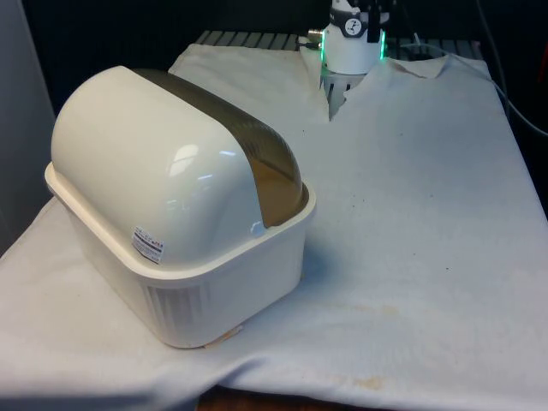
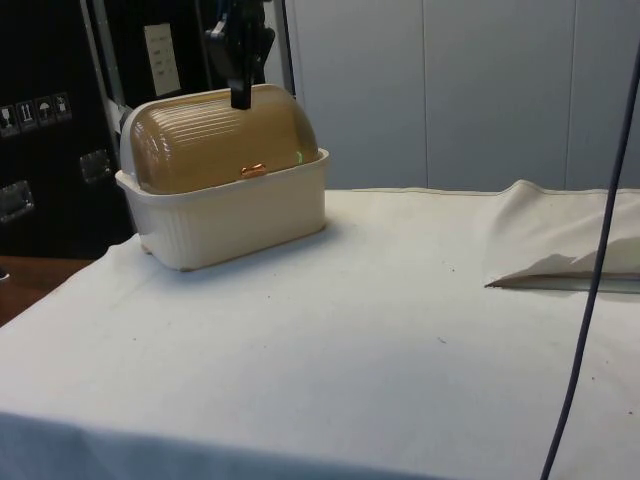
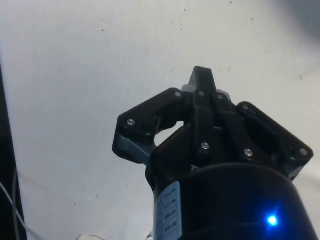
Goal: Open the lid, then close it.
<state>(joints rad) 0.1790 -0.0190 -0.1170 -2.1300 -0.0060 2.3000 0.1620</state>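
Side view puts the bread box [image 2: 225, 185] in the upper left of the frame, standing on the white cloth [image 2: 380, 330] that covers the table. Its cream base [image 2: 235, 218] is ribbed, and the amber, ribbed lid [image 2: 215, 140] is rolled down shut over it, with a small orange handle [image 2: 254, 171] near the lid's lower edge, just above the rim of the base. The gripper [image 2: 240, 98] hangs at the top of that frame, its black fingers pointing down, with the tips drawn close together and nothing between them. Its tip overlaps the crown of the lid in this picture; whether it touches the lid or hangs behind it cannot be told.

Front view shows the box [image 1: 180, 214] filling the left half of the frame, its smooth cream back turned toward the camera, a small label [image 1: 149, 243] low on that shell, and the brownish lid [image 1: 257, 163] curving away along the far side.

Wrist view has the gripper [image 3: 200, 80] at the centre of the frame, its fingers [image 3: 202, 85] narrowed to a point, over plain white cloth [image 3: 75, 90].
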